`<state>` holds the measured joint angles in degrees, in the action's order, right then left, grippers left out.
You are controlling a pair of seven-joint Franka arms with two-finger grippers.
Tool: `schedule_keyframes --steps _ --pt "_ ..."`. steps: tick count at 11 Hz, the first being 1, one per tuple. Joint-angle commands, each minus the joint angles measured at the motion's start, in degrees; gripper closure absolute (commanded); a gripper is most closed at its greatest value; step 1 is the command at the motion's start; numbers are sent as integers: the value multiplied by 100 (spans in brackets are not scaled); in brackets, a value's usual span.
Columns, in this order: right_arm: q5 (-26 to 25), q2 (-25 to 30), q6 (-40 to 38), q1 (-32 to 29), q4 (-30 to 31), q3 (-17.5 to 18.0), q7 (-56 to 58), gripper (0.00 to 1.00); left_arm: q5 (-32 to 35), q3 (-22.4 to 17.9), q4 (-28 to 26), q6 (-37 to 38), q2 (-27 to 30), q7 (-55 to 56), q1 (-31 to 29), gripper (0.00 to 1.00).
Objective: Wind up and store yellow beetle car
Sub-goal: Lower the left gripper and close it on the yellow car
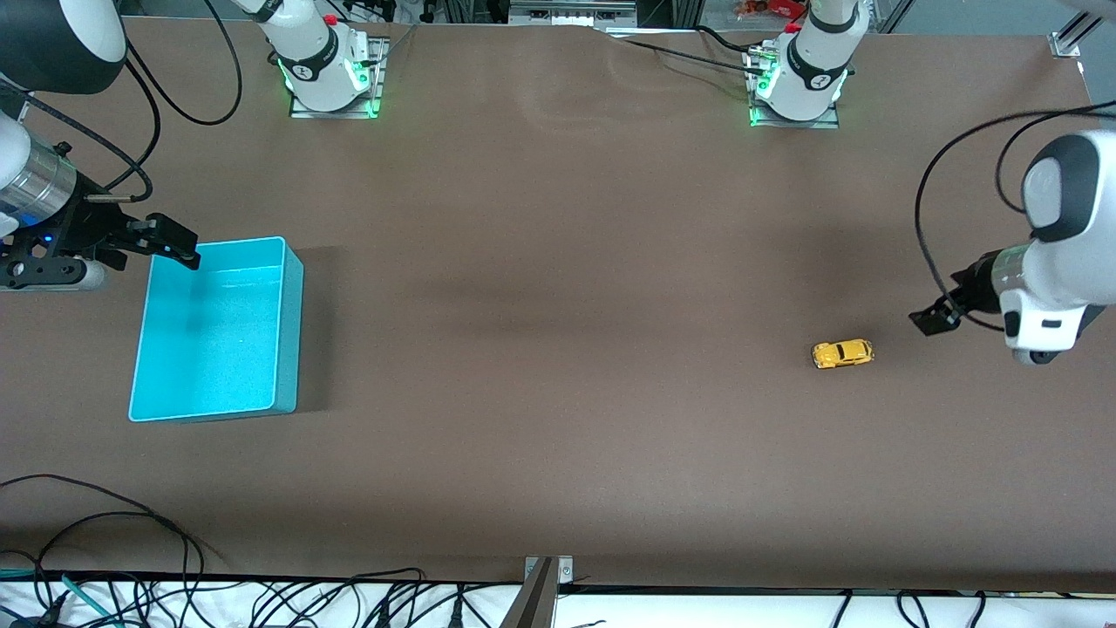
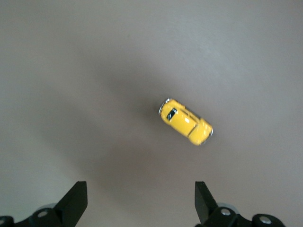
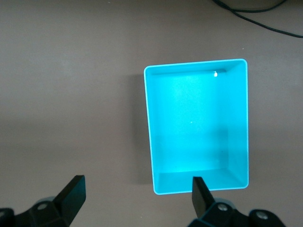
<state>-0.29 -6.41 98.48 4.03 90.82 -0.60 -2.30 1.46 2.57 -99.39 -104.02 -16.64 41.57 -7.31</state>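
Observation:
The yellow beetle car [image 1: 842,353] stands on its wheels on the brown table toward the left arm's end. It also shows in the left wrist view [image 2: 185,121]. My left gripper [image 1: 929,320] hangs in the air beside the car, toward the table's end, open and empty [image 2: 140,203]. The turquoise bin [image 1: 292,331] stands empty toward the right arm's end and shows in the right wrist view [image 3: 196,125]. My right gripper [image 1: 177,245] is open and empty [image 3: 137,196], up over the bin's corner nearest the arm bases.
Both arm bases [image 1: 327,65] [image 1: 798,78] stand along the table's edge farthest from the front camera. Loose cables [image 1: 105,523] lie at the front edge near the bin's end. A metal bracket [image 1: 545,580] sits at the middle of the front edge.

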Motion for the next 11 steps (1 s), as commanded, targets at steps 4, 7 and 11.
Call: schedule_keyframes --steps 4,7,11 --pt "-24 -10 -83 2 -91 7 28 0 -172 15 -1 -1567 -1252 3390 10 0" --pt "-15 -10 -83 2 -91 7 37 0 -137 24 -465 -2401 -1517 4050 97 0" --pt "-6 -10 -83 2 -91 7 37 0 -75 24 -502 -2816 -1859 4483 195 0"
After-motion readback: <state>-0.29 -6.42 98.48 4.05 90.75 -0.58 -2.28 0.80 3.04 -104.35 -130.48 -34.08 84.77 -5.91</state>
